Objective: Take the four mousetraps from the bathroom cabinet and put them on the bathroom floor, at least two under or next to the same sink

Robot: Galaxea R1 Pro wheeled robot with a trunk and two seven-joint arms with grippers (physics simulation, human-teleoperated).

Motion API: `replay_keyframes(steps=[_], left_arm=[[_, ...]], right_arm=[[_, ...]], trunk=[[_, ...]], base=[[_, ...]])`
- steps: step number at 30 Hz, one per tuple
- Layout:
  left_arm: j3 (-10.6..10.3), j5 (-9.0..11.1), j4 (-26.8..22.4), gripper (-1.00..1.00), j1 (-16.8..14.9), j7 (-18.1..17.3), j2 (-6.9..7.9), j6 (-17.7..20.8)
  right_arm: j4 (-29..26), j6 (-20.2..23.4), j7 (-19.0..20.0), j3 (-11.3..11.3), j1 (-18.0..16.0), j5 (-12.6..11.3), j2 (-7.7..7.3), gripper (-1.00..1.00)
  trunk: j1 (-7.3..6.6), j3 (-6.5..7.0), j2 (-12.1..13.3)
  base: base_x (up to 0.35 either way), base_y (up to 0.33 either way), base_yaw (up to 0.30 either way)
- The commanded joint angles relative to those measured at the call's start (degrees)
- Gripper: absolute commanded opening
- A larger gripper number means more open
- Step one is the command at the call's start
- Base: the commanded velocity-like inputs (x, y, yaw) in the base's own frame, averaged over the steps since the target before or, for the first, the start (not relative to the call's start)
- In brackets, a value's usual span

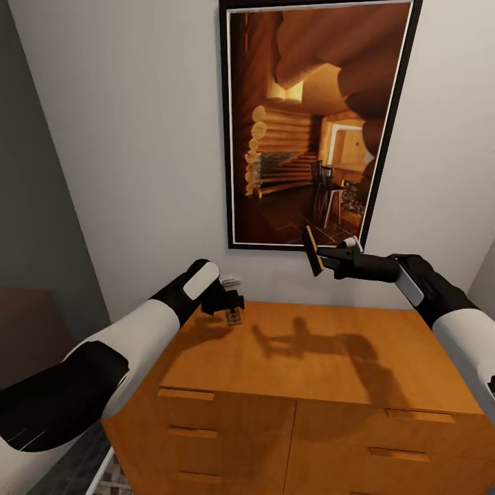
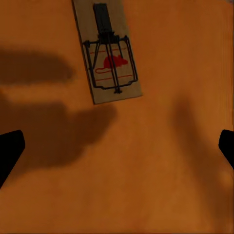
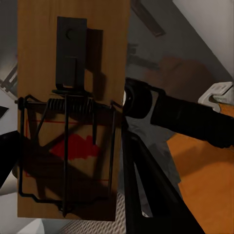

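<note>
Held mousetrap [image 1: 314, 251]: pinched upright in the right gripper [image 1: 324, 258], raised above the cabinet [image 1: 323, 357].
Second mousetrap [image 1: 234, 317]: flat on the cabinet top, under the left gripper [image 1: 230, 302], jaws spread.
Progress: seemingly early; none seen on the floor.

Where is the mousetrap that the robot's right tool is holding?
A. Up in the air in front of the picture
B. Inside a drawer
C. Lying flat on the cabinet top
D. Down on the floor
A: the right tool grips a mousetrap raised above the cabinet, in front of the framed picture; another mousetrap lies flat on the cabinet top by the left tool.
</note>
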Motion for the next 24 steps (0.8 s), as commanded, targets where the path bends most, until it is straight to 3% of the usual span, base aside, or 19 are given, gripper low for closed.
replay_keyframes(steps=[1,9,17,24], left_arm=[[-0.36,0.61,0.11,1.00,-0.28,0.50,0.03,0.13],[-0.45,0.61,3.65,1.00,-1.76,0.38,-0.14,2.90],[-0.53,0.60,3.90,1.00,-6.43,-0.35,-0.15,4.90],[-0.64,0.60,3.93,1.00,-6.81,-0.52,-0.04,4.90]], right_arm=[[0.01,0.95,0.29,0.28,-0.08,-0.26,-0.08,-1.00],[-0.03,0.95,0.30,0.30,-0.04,-0.26,-0.42,-1.00],[-0.11,0.92,0.30,0.29,0.00,-0.30,-0.54,-1.00],[-0.06,0.77,0.62,0.34,0.01,-0.40,-0.56,-1.00]], trunk=[[0.00,-0.07,-0.05],[0.00,-0.07,-0.05],[0.00,-0.07,-0.05],[0.00,-0.07,-0.05]], base=[[0.000,0.000,0.000],[0.000,0.000,0.000],[0.000,0.000,0.000],[0.000,0.000,-0.063]])
